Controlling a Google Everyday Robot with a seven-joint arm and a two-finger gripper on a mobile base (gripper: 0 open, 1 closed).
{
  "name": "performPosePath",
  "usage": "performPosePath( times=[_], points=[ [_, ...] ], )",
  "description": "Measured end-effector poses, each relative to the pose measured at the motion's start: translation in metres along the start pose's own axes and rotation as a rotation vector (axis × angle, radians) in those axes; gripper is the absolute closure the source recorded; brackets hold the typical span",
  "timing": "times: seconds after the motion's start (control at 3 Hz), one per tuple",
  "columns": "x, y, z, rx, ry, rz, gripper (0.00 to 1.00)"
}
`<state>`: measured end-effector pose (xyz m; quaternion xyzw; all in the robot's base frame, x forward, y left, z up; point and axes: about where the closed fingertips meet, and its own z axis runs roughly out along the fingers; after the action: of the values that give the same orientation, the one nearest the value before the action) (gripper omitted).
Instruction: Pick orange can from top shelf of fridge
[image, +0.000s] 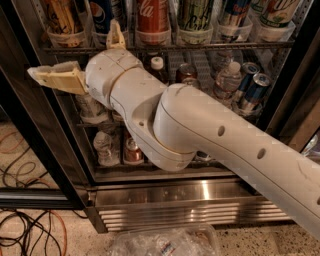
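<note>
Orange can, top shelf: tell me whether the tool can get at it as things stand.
Probably yes. The orange can stands at the front of the top shelf, nothing visible before it; the open tool hangs just below and already points toward it.

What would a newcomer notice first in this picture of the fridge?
The big white robot arm fills the view, crossing from lower right to upper left in front of the fridge. Its gripper, tan fingers spread open, is at the left, level with the front rail of the top shelf. On that shelf the orange can stands far left, with a red Coca-Cola can further right.
</note>
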<state>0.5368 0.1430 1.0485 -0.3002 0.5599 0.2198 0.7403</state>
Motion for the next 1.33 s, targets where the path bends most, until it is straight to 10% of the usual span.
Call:
performPosePath(
  times=[0.67, 1.33],
  points=[
    [0.0000, 0.0001, 0.0000, 0.000, 0.000, 0.000, 0.04],
    [-0.0001, 0.0001, 0.0001, 0.000, 0.000, 0.000, 0.43]
  ],
)
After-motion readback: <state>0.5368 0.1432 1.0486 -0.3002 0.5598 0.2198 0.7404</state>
